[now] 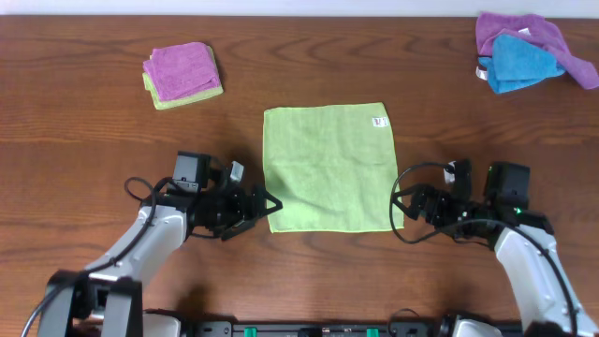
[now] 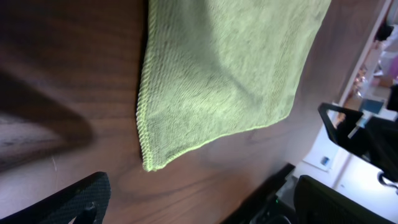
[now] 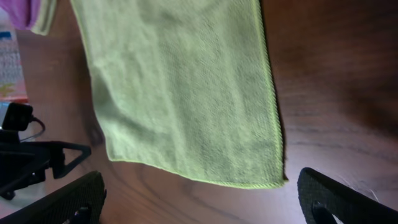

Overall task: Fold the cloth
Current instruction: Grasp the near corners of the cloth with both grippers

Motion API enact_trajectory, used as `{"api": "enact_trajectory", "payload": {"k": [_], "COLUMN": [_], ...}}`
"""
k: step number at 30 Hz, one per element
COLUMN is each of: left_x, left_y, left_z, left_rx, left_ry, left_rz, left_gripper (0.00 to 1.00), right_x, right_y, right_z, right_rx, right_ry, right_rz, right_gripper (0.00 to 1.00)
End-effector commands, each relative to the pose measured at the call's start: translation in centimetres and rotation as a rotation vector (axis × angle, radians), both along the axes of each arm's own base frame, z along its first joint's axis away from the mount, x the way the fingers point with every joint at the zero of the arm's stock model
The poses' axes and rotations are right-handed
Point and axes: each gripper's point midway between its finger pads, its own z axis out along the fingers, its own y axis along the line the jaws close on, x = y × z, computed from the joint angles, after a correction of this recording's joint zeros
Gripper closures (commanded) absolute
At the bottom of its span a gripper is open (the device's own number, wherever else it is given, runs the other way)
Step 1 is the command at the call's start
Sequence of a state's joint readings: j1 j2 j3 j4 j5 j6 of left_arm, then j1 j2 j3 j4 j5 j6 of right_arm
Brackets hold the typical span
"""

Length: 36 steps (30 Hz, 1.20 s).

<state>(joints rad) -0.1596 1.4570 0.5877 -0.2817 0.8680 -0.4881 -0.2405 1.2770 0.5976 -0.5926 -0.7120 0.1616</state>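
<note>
In the overhead view, the cloth [image 1: 328, 168] is being shown lying flat and square in the middle of the surface [image 1: 94, 140], with its tag [image 1: 378, 121] by the far right corner. The left tool [image 1: 270, 203] is being held just beside the near left corner, and the right tool [image 1: 401, 204] just beside the near right corner. Neither appears to be touching the fabric.

In the left wrist view, the left tool's fingers [image 2: 68, 202] are being held wide apart with nothing between them. The near left corner [image 2: 150, 163] is being framed just ahead of the gap, flat on the surface.

In the right wrist view, the right tool's fingers [image 3: 348, 199] are likewise being held wide apart and empty. The near right corner [image 3: 280, 180] is being framed off-centre, nearer one finger than the other.

The step in hand is being judged as the pinching of both near corners. For this to be done well, the right tool should first be centred on its corner. Each tool should be lowered until the hem alone is being caught. Both corners should then be lifted together and carried evenly toward the far edge, so that the edges are being matched without a skew.
</note>
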Motion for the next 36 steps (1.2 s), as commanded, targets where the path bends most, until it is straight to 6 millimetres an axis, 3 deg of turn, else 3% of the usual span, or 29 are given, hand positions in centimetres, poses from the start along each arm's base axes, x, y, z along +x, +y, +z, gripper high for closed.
{"api": "enact_trajectory", "payload": {"k": [1, 9, 27, 36], "left_x": [-0.7, -0.5, 1.3, 1.5], "left_y": [0.0, 0.5, -0.2, -0.7], "left_z": [-0.1, -0.7, -3.8, -4.1], "left_rx": [-0.059, -0.060, -0.111, -0.158], "left_ry": [0.009, -0.008, 0.035, 0.072], "left_rz": [-0.023, -0.002, 0.028, 0.039], "left_gripper": [0.04, 0.04, 0.05, 0.05], "right_x": [-0.7, -0.9, -0.2, -0.5], "right_y": [-0.2, -1.5, -0.4, 0.5], "right_z": [-1.2, -2.6, -5.1, -5.8], "right_rx": [0.022, 0.075, 0.198, 0.274], "right_ry": [0.012, 0.023, 0.050, 0.070], "right_rz": [0.023, -0.026, 0.011, 0.032], "right_gripper": [0.01, 0.01, 0.04, 0.04]}}
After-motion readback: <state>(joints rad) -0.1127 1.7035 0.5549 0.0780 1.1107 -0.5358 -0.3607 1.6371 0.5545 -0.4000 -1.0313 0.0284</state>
